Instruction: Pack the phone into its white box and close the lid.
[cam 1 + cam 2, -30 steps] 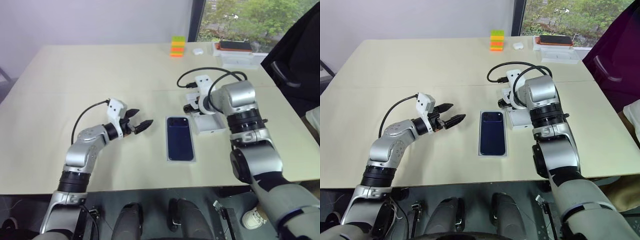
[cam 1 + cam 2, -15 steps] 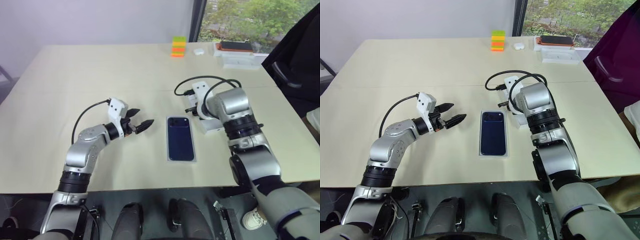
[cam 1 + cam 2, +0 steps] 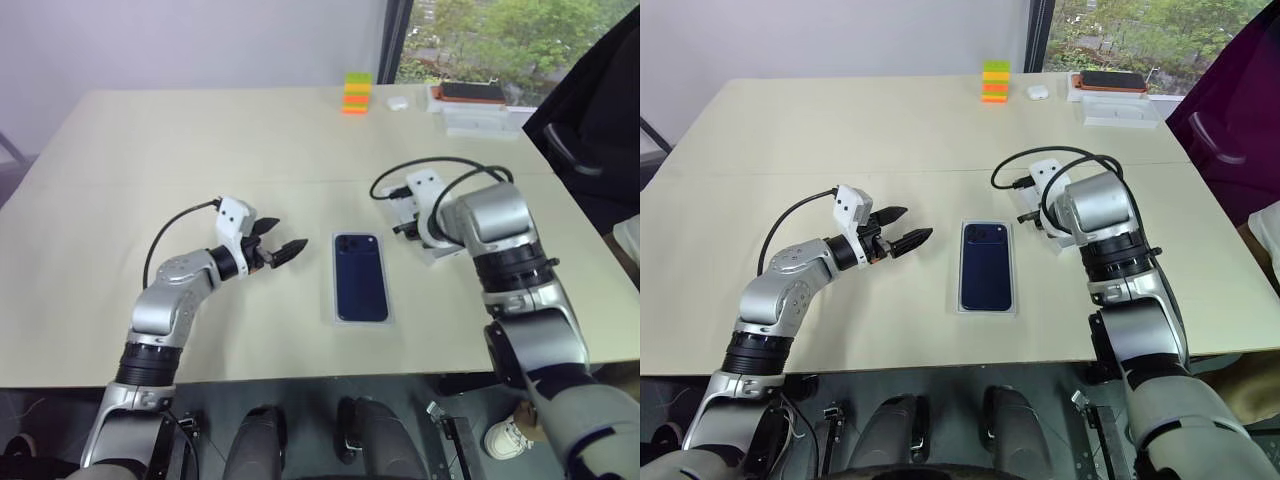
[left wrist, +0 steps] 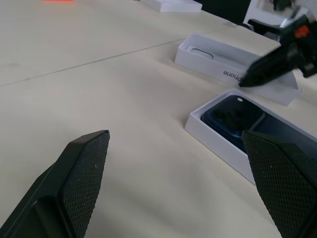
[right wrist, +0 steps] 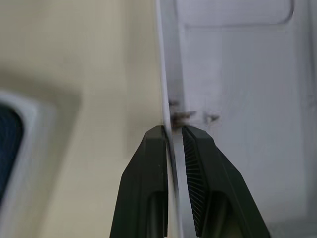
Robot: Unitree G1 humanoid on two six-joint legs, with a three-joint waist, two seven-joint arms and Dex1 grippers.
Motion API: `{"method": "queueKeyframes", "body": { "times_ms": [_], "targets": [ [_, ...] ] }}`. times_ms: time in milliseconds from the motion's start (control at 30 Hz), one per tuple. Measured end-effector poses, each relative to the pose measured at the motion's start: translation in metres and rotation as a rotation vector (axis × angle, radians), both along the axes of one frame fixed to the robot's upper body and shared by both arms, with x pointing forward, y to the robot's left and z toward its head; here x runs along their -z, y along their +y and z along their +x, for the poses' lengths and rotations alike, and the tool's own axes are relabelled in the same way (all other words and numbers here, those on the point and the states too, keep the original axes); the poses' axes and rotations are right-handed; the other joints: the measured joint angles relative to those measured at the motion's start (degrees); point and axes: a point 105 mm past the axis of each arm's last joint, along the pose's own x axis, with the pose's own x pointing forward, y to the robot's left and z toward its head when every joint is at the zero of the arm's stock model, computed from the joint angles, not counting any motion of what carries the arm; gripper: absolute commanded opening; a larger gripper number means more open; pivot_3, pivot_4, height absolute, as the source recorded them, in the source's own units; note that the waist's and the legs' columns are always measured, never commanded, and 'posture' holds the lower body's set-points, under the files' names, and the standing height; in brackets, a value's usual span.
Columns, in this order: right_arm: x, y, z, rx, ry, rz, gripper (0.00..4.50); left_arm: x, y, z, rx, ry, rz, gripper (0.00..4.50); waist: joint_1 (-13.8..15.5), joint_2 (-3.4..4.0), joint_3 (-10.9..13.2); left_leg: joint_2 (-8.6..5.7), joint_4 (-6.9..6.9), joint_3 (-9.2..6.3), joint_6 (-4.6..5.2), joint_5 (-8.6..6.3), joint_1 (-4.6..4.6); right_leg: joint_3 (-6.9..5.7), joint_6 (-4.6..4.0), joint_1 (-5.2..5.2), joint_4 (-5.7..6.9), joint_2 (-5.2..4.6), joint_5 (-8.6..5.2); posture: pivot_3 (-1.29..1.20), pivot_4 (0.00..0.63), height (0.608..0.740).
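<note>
The lid (image 4: 233, 62), now pinched by the right tool (image 5: 172, 130), has shifted rightward; left tool (image 3: 278, 246) gapes.

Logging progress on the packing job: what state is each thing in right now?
phone: lying flat inside the white box, camera end away from the robot.
white box: open, no lid on it.
lid: beside the box, inside facing up, one wall pinched.
right hand: shut on the lid's wall.
left hand: open, holding nothing, left of the box.

silver arms with black joint bands, black looping cables, white wrist camera blocks, black textured jaws.
</note>
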Motion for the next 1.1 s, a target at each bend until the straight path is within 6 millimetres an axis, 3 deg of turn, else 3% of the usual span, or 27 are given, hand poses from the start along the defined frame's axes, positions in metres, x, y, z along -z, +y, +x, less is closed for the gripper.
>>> {"method": "queueKeyframes", "body": {
  "times_ms": [200, 700, 767, 1100],
  "targets": [
    [0.0015, 0.0016, -0.0056, -0.015, 0.003, -0.006, 0.62, 0.0007, -0.0019, -0.0003, 0.005, 0.005, -0.005, 4.50, 0.1, 0.00, 0.0, 0.00, 0.00, -0.01, 0.00, 0.00, -0.01, -0.02, 0.00, 0.00, 0.00, 0.01, 0.00, 0.00, 0.150, 0.740],
    [-0.0026, 0.0069, 0.0025, -0.081, 0.090, 0.015, 0.62, 0.0035, -0.0103, -0.0020, 0.027, 0.015, -0.009, 4.50, -0.1, -0.01, 0.0, 0.01, -0.01, -0.01, 0.00, 0.00, 0.02, -0.01, 0.00, 0.00, 0.00, 0.03, 0.00, 0.00, 0.150, 0.740],
    [-0.0026, 0.0065, 0.0035, -0.085, 0.096, 0.019, 0.06, 0.0062, -0.0095, -0.0027, 0.024, 0.023, -0.009, 4.50, -0.2, -0.02, 0.0, 0.02, -0.01, -0.01, 0.00, 0.00, 0.03, -0.01, 0.00, 0.00, 0.00, 0.03, 0.00, 0.00, 0.150, 0.740],
    [-0.0019, 0.0084, 0.0032, -0.096, 0.102, 0.026, 0.01, 0.0067, -0.0104, -0.0028, 0.023, 0.025, -0.012, 4.50, -0.2, -0.04, 0.0, 0.02, -0.01, 0.00, 0.00, 0.00, 0.05, -0.01, 0.00, 0.02, 0.01, 0.03, 0.00, 0.00, 0.150, 0.740]
  ]
}}
